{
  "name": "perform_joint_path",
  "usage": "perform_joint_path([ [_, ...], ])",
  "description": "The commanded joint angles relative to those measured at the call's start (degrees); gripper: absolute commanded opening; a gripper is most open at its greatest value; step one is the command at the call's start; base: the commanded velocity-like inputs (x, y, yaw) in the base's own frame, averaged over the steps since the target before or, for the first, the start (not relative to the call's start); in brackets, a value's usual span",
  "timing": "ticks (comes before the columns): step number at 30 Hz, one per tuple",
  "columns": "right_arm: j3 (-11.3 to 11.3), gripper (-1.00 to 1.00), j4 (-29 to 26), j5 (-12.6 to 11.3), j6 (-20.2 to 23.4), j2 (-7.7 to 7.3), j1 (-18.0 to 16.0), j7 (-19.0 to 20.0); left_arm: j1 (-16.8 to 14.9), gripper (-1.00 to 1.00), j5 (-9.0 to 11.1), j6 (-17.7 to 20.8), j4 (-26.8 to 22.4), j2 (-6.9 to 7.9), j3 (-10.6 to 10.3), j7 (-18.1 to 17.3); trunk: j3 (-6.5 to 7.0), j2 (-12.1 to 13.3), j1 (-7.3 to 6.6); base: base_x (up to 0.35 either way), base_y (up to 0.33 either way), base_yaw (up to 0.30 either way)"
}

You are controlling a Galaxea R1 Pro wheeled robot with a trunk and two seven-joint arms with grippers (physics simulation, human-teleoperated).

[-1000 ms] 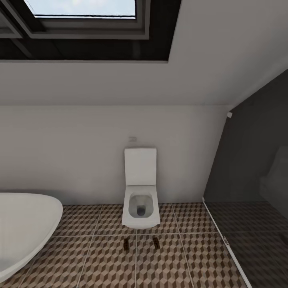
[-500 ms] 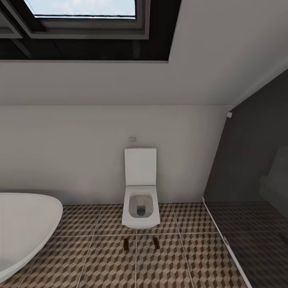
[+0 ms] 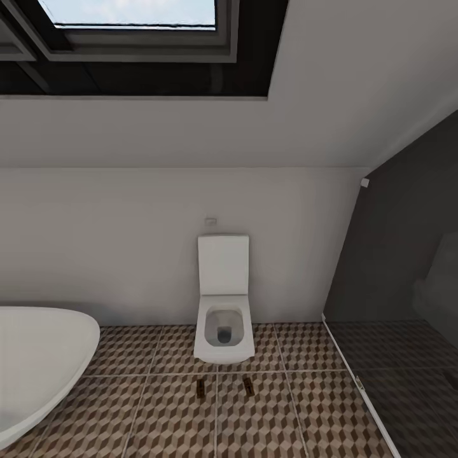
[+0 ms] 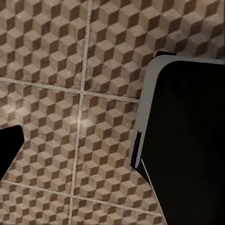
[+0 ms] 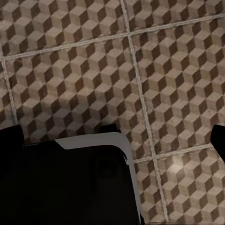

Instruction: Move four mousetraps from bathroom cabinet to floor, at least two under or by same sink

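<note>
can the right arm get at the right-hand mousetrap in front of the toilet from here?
Probably not from this stance. The right-hand mousetrap lies on the bathroom floor just before the toilet, well ahead of the robot. Nothing blocks it, but no arm shows near it; the base likely must close in.

No visible change for you across the head views, two mousetraps (image 3: 201,389) (image 3: 248,385) unmoved, your camera steady.

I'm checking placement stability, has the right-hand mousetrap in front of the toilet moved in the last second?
No. The right-hand mousetrap lies on the same tile beside the grout line, same spot below the toilet.
</note>
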Motion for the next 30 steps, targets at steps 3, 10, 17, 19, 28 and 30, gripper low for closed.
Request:
perform_joint_path([
  [3,0.5,1.00,0.0,-0.4,-0.1,-0.09,1.5,1.4,0.0,1.00,0.5,-0.4,0.1,-0.04,-0.5,-0.6,-0.13,-0.1,0.03,0.000,0.000,0.000],
  [10,0.5,1.00,0.0,-0.4,0.1,-0.09,4.1,1.5,0.0,1.00,0.6,-0.4,0.1,-0.12,-0.4,-0.8,-0.13,-0.1,0.03,0.000,0.000,0.000],
  [17,0.4,1.00,-0.2,-0.5,0.8,0.01,4.5,-1.8,0.0,1.00,0.7,-0.5,0.0,-0.12,-0.4,-0.5,-0.13,-0.1,0.03,0.000,0.000,0.000],
  [19,0.4,1.00,-0.3,-0.5,0.8,0.02,4.6,-2.6,0.0,1.00,0.7,-0.5,0.0,-0.12,-0.4,-0.5,-0.13,-0.1,0.03,0.000,0.000,0.000],
  [28,0.2,1.00,-0.6,-0.6,0.6,0.03,4.6,-4.1,0.0,1.00,0.6,-0.5,-0.2,-0.74,-0.3,-0.4,-0.13,-0.1,0.03,0.000,0.000,0.000],
  [30,0.2,1.00,-0.7,-0.6,0.5,0.08,4.6,-4.2,0.0,1.00,0.6,-0.5,-0.2,-1.10,-0.3,-0.4,-0.13,-0.1,0.03,0.000,0.000,0.000],
])
